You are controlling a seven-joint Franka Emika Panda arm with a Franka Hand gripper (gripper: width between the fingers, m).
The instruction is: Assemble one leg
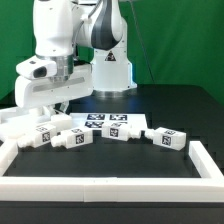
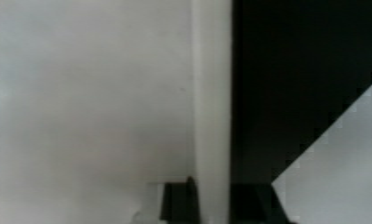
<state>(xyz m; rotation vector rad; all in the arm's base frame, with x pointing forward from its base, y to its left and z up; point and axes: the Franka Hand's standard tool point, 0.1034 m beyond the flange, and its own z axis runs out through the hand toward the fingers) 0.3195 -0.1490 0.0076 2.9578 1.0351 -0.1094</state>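
Several white legs with square tag markers lie in a row on the black table: one at the exterior view's left, one beside it, one mid-table and one at the right. None shows in the wrist view. My gripper is low at the left, over the large white square panel, away from the legs. In the wrist view the gripper straddles the panel's raised rim, with a dark finger close on either side. The panel's face fills half of that view.
The marker board lies flat behind the legs. A white raised border runs along the front and the right side of the work area. The robot base stands at the back.
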